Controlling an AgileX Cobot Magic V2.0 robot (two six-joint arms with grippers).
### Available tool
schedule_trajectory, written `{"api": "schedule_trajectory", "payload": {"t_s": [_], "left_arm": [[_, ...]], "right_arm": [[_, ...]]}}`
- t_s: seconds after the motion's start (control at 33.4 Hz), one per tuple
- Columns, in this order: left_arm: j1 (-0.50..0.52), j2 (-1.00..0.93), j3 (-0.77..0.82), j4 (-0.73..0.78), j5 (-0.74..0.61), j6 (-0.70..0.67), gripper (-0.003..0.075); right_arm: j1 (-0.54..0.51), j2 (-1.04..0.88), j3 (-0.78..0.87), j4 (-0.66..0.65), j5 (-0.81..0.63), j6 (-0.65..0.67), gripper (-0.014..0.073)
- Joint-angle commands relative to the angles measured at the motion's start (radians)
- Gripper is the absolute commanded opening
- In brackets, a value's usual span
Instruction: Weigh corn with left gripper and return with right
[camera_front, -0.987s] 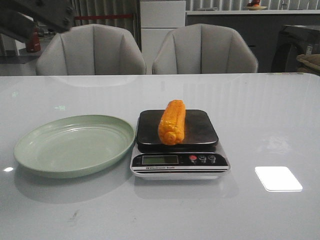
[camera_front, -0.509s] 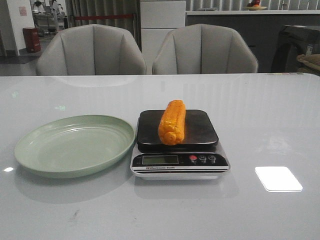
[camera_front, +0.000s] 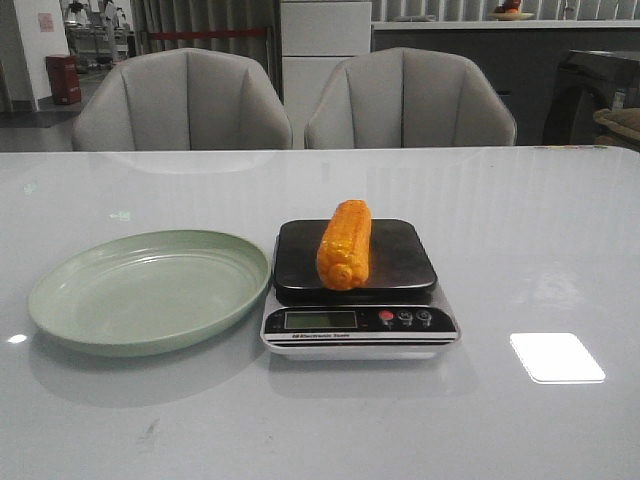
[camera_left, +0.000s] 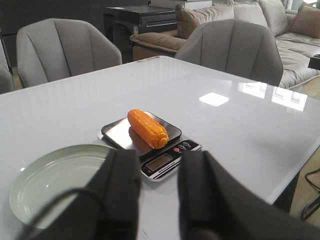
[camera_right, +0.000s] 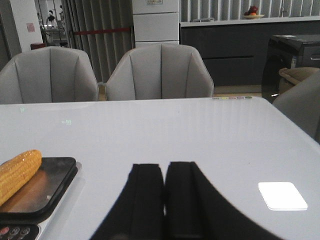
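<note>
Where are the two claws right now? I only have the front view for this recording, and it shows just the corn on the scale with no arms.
Observer: The left claw sits back from the table, open and empty, facing the corn on the scale.
Operator: And the right one?
Observer: The right claw is shut with nothing between its fingers, well above the table, with the scale off to one side.
Operator: Is anything left on the plate?
Observer: No, the left wrist view shows the green plate bare, beside the scale.
</note>
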Motion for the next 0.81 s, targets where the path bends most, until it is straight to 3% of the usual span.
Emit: {"api": "schedule_trajectory", "payload": {"t_s": [0.0,0.21,0.36,0.57,0.78], "left_arm": [[-0.005,0.012,-0.022,0.001,-0.076,0.003,0.0131],[-0.005,0.012,-0.022,0.0,-0.064,0.003,0.0114],[-0.005,0.012,-0.022,0.0,-0.064,0.003,0.0114],[-0.005,0.012,-0.022,0.0,-0.064,0.003,0.0114],[-0.005,0.012,-0.022,0.0,-0.064,0.003,0.0114]], "right_arm": [[-0.001,-0.019,0.011,-0.01,-0.123,-0.002,0.0156],[-0.001,0.0,-0.068,-0.009,-0.126,0.005,0.0156],[-0.001,0.129,-0.2,-0.009,-0.098,0.005,0.0156],[-0.001,0.362,-0.406,-0.009,0.094,0.005,0.0156],[-0.001,0.463,-0.446,-0.009,0.201,0.005,0.0156]]}}
